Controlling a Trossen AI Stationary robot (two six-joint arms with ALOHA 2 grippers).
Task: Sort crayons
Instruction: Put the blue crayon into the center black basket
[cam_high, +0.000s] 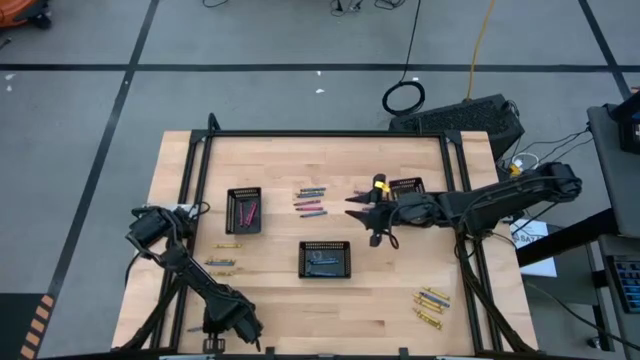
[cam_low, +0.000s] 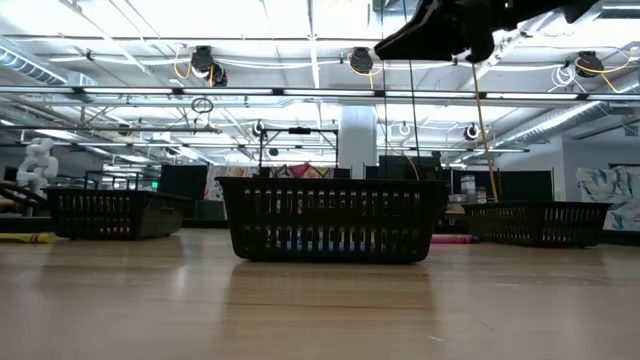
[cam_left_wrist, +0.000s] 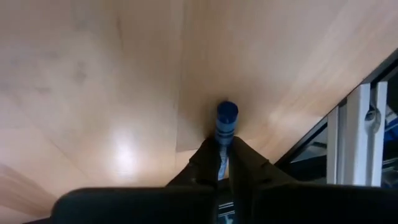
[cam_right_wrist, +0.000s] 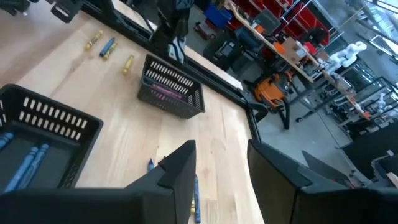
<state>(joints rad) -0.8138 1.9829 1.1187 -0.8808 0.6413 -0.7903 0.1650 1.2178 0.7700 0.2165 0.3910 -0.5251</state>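
My left gripper (cam_high: 240, 325) is near the table's near edge, left of the middle, and is shut on a blue crayon (cam_left_wrist: 226, 121). My right gripper (cam_high: 365, 215) hangs open and empty above the table's middle, over loose pink crayons (cam_right_wrist: 196, 193); it also shows in the low view (cam_low: 440, 30). More loose crayons (cam_high: 310, 202) lie flat between the trays. The left black tray (cam_high: 244, 210) holds pink crayons. The middle tray (cam_high: 325, 258) holds blue crayons. A third tray (cam_high: 405, 187) stands under the right arm. My left gripper pinches the blue crayon between its two fingers (cam_left_wrist: 205, 163), by its rear part (cam_left_wrist: 222, 149). The crayon lies along the fingers and sticks out past their tips toward the tabletop. I cannot tell whether its free end (cam_left_wrist: 227, 111) touches the wood.
Yellow crayons lie at the table's left (cam_high: 222, 262) and at its near right (cam_high: 430, 305). A black frame rail (cam_high: 190, 190) runs along the table's sides and far edge. Bare wood lies near the front, right of the middle (cam_high: 340, 320).
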